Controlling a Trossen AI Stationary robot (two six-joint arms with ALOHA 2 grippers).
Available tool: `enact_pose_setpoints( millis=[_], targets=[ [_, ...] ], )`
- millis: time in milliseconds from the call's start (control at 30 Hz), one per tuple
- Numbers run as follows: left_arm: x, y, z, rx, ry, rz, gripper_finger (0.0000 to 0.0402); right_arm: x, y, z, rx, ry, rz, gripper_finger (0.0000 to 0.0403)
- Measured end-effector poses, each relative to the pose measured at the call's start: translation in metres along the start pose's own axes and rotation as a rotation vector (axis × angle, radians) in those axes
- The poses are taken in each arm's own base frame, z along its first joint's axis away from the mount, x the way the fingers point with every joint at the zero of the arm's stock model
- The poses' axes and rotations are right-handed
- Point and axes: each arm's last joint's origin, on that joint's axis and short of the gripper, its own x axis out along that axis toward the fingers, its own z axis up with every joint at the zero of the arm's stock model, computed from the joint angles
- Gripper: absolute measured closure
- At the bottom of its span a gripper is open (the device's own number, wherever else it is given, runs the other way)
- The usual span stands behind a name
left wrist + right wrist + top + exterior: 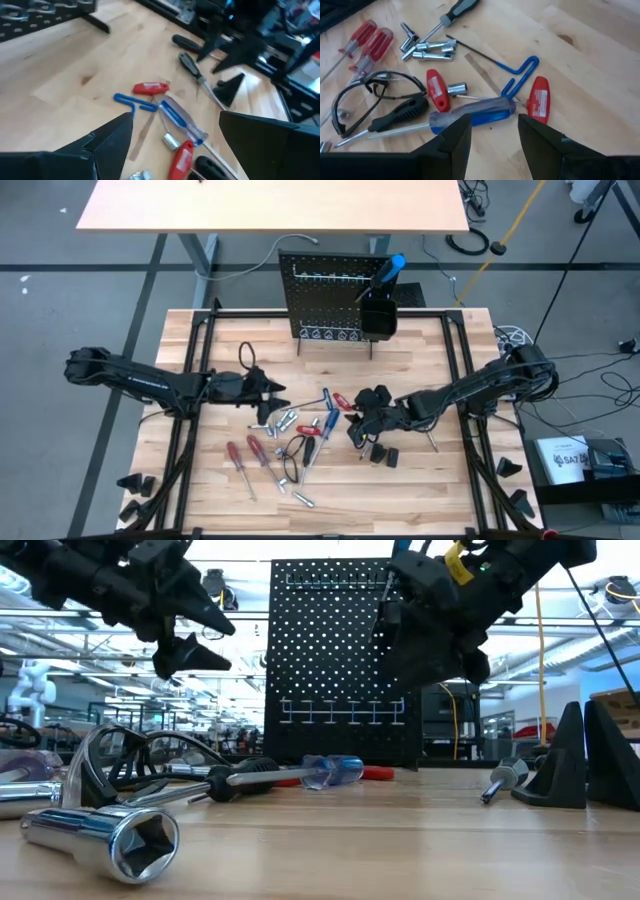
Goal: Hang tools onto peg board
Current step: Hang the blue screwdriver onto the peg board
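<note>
The tools lie loose on the middle of the table: a blue-handled screwdriver (475, 112), a blue hex key (520, 75), red-handled keys (538, 100), two red screwdrivers (250, 460), a black-handled screwdriver (395, 117) and silver sockets (427, 47). The black peg board (335, 295) stands upright at the far edge; its box bin (378, 315) holds a blue-handled tool (392, 268). My left gripper (272, 392) is open and empty, above the table left of the tools. My right gripper (358, 417) is open and empty, above the table, its fingers near the blue-handled screwdriver.
Safety glasses (370, 95) lie among the tools. Black wedge blocks (385, 455) sit near my right gripper and at the table's near corners (135, 485) (510, 468). A large socket (110, 835) lies close to the near edge. Bare wood lies between the tools and the peg board.
</note>
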Motion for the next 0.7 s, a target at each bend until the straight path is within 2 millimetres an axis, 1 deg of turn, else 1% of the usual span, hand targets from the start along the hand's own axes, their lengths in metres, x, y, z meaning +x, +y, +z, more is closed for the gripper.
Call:
enact_pose_setpoints(
  millis=[33, 100, 267, 367, 433, 600, 700],
  targets=[
    [0.002, -0.002, 0.000, 0.002, 0.012, 0.012, 0.0096, 0.000, 0.000, 0.001, 0.000, -0.002, -0.001, 0.0248],
    [0.006, -0.002, 0.001, -0.023, 0.052, 0.110, 0.0096, 0.001, -0.001, 0.001, -0.006, -0.002, -0.005, 0.0248],
    [0.013, 0.005, 0.002, -0.175, 0.157, 0.489, 0.0096, 0.001, -0.002, 0.001, -0.021, 0.001, -0.007, 0.0248],
    [0.020, 0.006, 0.002, -0.207, 0.204, 0.592, 0.0096, 0.001, -0.002, 0.001, -0.026, 0.002, -0.006, 0.0248],
    [0.030, 0.001, 0.002, -0.183, 0.228, 0.565, 0.0096, 0.001, -0.002, 0.001, -0.030, 0.007, -0.006, 0.0248],
    [0.061, -0.028, 0.003, -0.038, 0.305, 0.282, 0.0096, 0.001, -0.002, 0.001, -0.053, 0.010, -0.004, 0.0248],
    [0.073, -0.043, 0.004, 0.001, 0.339, 0.225, 0.0096, 0.001, -0.003, 0.000, -0.057, 0.018, -0.008, 0.0248]
  ],
)
